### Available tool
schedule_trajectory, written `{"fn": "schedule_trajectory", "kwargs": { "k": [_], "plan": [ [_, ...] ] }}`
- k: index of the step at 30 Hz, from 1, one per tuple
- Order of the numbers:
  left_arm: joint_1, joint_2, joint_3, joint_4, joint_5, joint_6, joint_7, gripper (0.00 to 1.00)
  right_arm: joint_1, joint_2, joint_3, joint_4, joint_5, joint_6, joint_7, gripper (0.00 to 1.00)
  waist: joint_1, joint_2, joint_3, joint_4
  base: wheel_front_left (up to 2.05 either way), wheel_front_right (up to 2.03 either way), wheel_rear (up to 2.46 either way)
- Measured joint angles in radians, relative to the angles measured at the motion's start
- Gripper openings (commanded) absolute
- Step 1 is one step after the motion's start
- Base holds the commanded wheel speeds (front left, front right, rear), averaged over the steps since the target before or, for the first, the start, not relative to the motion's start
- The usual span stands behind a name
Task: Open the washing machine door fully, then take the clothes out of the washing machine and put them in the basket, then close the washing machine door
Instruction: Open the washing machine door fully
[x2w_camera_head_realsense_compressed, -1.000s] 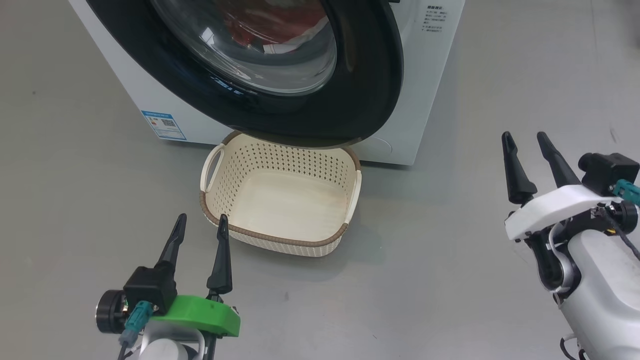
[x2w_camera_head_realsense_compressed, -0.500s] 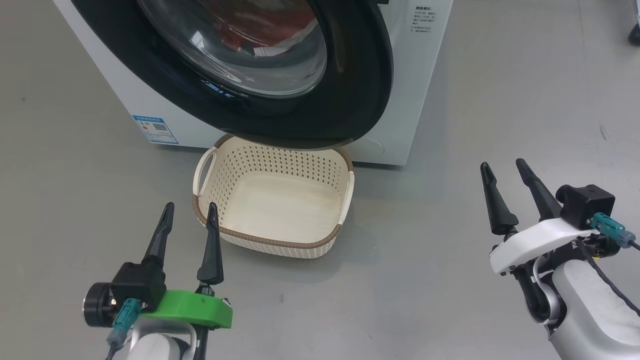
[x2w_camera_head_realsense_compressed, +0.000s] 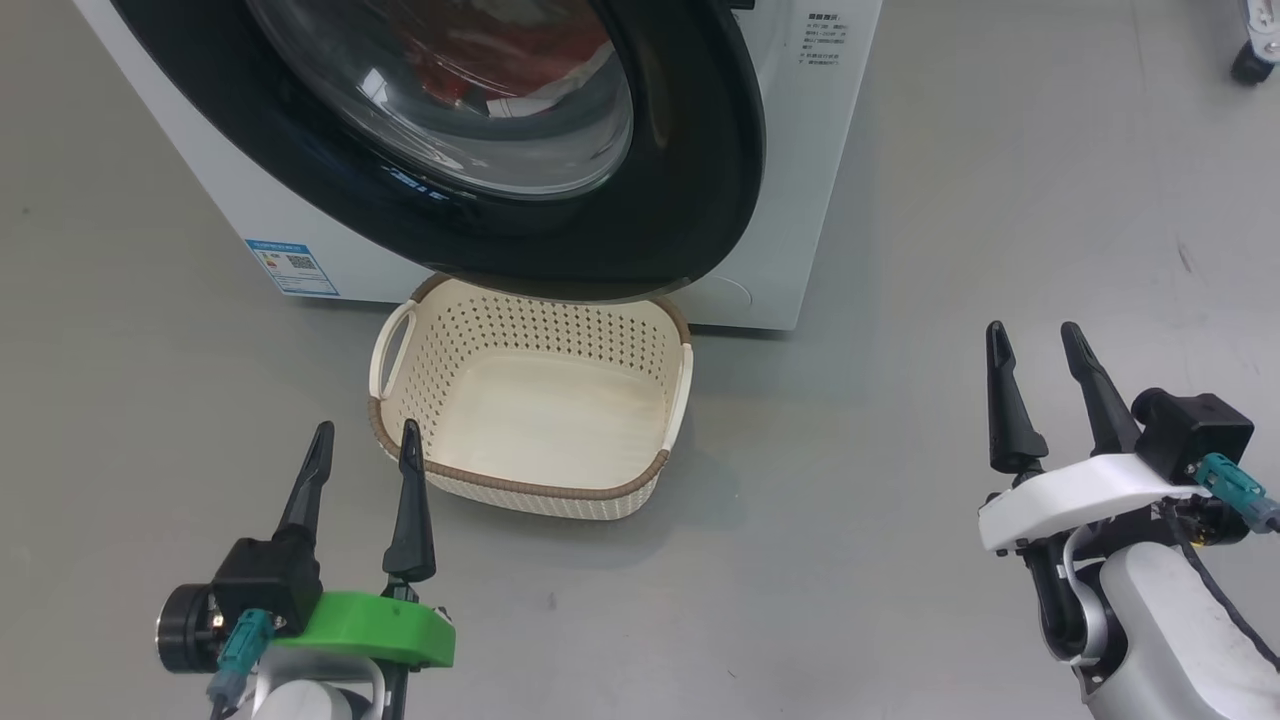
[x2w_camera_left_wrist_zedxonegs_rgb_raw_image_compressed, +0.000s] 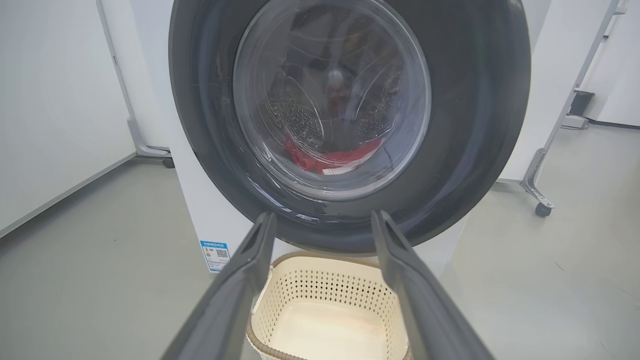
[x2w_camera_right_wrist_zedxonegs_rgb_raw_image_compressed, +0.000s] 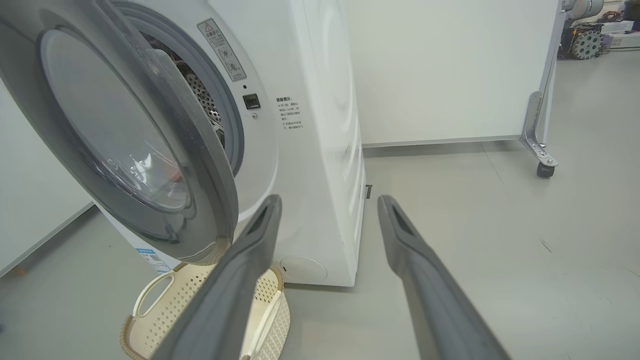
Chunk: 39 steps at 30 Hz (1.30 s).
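While left gripper (x2w_camera_head_realsense_compressed: 365, 428) and right gripper (x2w_camera_head_realsense_compressed: 1031, 327) gape empty | basket (x2w_camera_head_realsense_compressed: 520, 489) just beside the left

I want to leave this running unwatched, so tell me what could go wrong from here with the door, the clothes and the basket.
1. The washing machine door is only ajar and overhangs the basket; swung wider, its lower rim might clip the basket's rim.
2. The right gripper, open, has only the door's smooth black edge to hook, so it may slip off.
3. The clothes lie low in the drum; pulled out, they could miss the small basket.
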Motion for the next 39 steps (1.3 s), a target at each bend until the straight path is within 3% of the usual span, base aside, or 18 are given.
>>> {"fn": "schedule_trajectory", "kwargs": {
  "k": [18,39],
  "plan": [
    [0.003,0.000,-0.007,0.006,0.000,0.000,0.000,1.00,0.095,0.039,-0.061,-0.063,-0.056,-0.012,0.000,1.00,0.0000,0.0000,0.003,-0.041,0.00,0.00,0.00],
    [0.003,0.000,-0.012,0.013,0.000,-0.001,0.000,1.00,0.128,0.053,-0.083,-0.098,-0.096,-0.013,0.000,1.00,0.0000,0.0000,0.009,-0.032,0.00,0.00,0.00]
  ]
}}
